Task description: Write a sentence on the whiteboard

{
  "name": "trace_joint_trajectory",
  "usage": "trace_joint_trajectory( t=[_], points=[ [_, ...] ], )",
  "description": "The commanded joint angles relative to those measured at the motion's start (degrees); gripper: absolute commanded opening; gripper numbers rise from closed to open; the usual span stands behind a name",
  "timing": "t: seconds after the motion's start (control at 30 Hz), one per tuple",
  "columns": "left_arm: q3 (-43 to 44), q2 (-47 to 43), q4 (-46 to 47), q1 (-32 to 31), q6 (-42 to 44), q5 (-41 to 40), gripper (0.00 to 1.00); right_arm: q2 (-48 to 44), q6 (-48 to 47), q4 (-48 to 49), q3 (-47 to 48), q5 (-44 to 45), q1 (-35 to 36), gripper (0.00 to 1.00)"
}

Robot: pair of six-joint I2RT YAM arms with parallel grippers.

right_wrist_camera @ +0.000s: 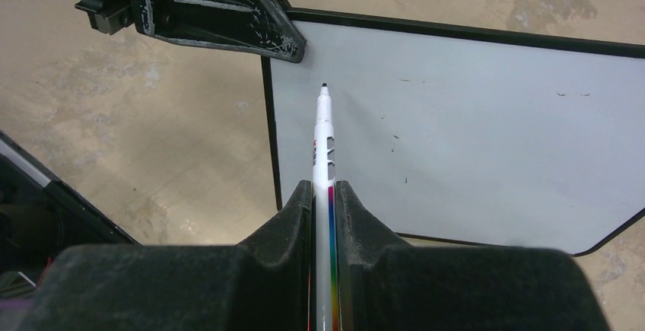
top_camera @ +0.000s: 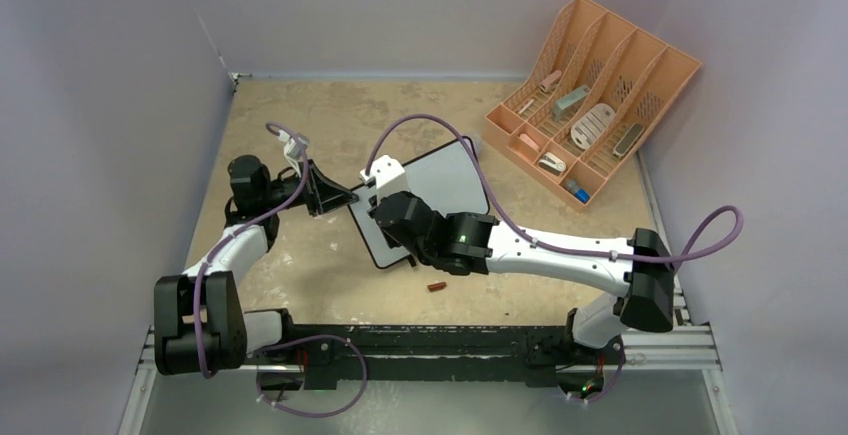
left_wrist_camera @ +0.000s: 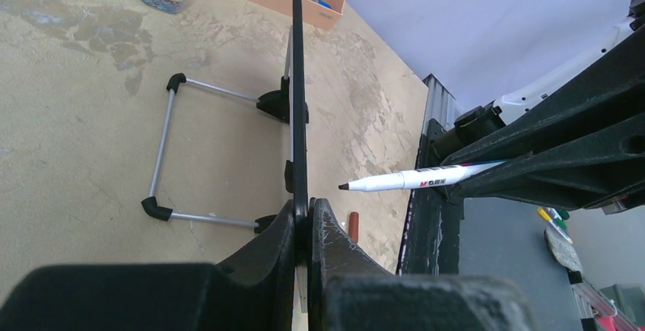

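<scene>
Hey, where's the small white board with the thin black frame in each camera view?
Top external: the small white board with a thin black frame sits at centre, between the arms.
Left wrist: the board is seen edge-on, a thin black vertical line at centre.
Right wrist: the board's face fills the upper right, behind the white marker pen.
Shared landmark: the black left gripper, clamped on the board's edge.

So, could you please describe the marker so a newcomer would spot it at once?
Find the whiteboard propped mid-table, its edge pinched by the left gripper. The right gripper, facing the white side, holds the marker: slim, white, black-tipped, unlike the black fingers around it.
</scene>
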Motion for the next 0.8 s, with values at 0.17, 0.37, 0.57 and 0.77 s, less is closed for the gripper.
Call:
trace_joint_trajectory(
  t=[0.17,0.37,0.57,0.77],
  points=[
    [1.0,-0.9,-1.1,-1.8,3.1,-0.1,0.0,2.4,3.6,-2.9,5.9,2.9,0.8,0.0],
    [0.9,-1.2,-1.3,-2.1,3.2,-0.3,0.0,4.0,4.4,-4.8,7.5,4.0,1.0,0.0],
    [0.9,-1.5,-1.6,-2.3,3.5,-0.5,0.0,4.4,4.6,-4.1,7.9,4.7,1.2,0.0],
    [0.9,-1.4,-1.7,-2.4,3.5,-0.7,0.0,4.2,4.7,-3.6,8.0,5.7,1.4,0.0]
  ],
)
